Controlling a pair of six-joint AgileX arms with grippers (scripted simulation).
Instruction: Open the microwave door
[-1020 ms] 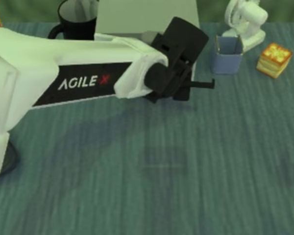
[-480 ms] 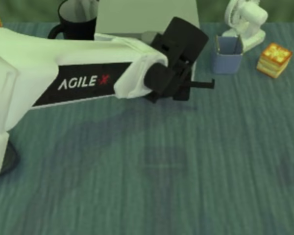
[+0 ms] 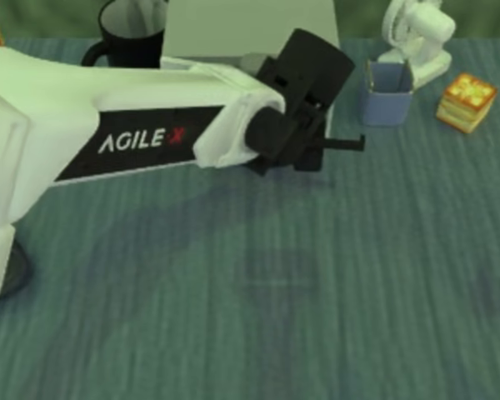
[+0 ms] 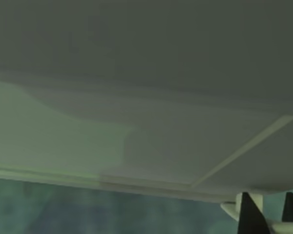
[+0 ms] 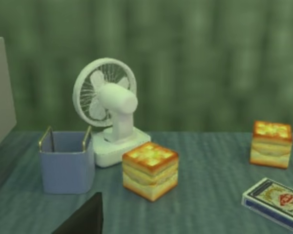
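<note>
The microwave (image 3: 248, 29) sat at the top centre of the top view, our left gripper (image 3: 343, 143) pressed against the microwave door (image 4: 151, 146) along its front edge; whether the fingers were apart we could not tell. Our right arm was out of sight.

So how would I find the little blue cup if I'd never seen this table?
Start at the microwave, the big pale box at the back of the table. Look just to its right: the blue cup stands between it and a white fan. It is the only square, blue-grey, open-topped thing there; the orange-topped block farther right is solid.
</note>
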